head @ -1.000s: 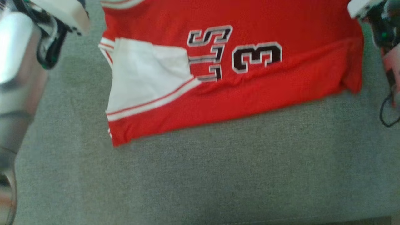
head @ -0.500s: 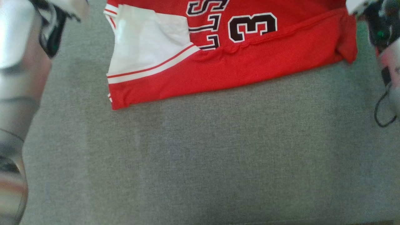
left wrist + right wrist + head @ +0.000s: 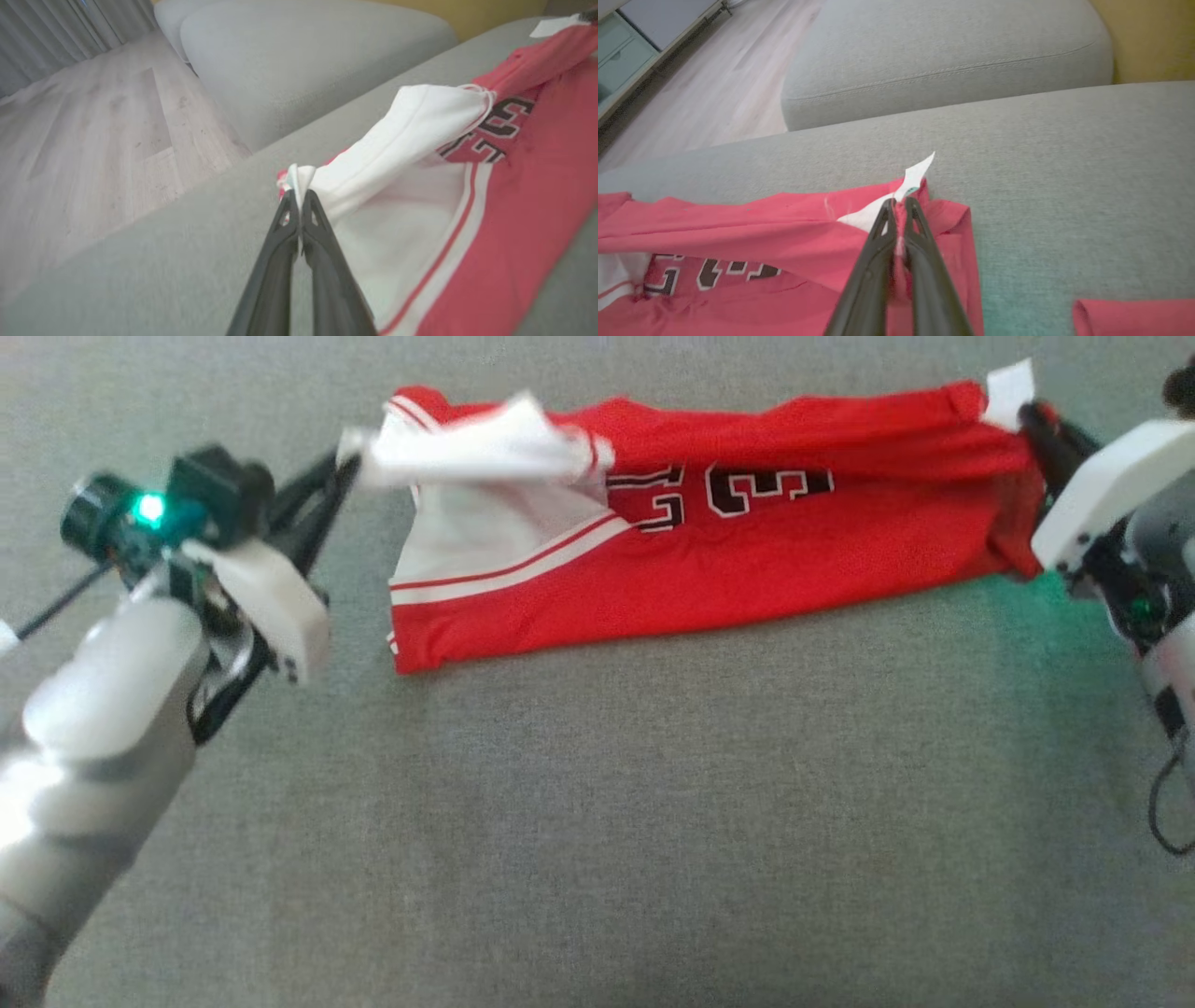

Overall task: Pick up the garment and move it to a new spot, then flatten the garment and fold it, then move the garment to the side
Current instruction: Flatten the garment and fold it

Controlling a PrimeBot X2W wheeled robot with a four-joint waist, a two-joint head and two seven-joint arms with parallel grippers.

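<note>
The garment [image 3: 747, 569] is a red jersey with white side panels and black lettering, stretched sideways across the grey sofa seat [image 3: 653, 821]. My left gripper [image 3: 347, 455] is shut on its white corner, which is lifted off the seat. My right gripper [image 3: 1027, 415] is shut on the opposite red corner beside a white tag [image 3: 1010, 381]. In the left wrist view the fingers [image 3: 285, 242] pinch white cloth of the garment [image 3: 514, 210]. In the right wrist view the right gripper [image 3: 900, 201] pinches the red edge of the garment [image 3: 761, 233]. The near hem rests on the seat.
A second grey cushion [image 3: 948, 60] lies beyond the seat, with wood floor [image 3: 93, 140] and curtains [image 3: 70, 32] past it. A yellow wall [image 3: 1153, 37] stands behind, and a pale cabinet [image 3: 626, 60] stands across the floor. A black cable [image 3: 1167, 803] hangs by my right arm.
The head camera has shifted. Both grippers have come into view holding the garment's far corners, and the cloth is now pulled taut and narrower than when it lay spread.
</note>
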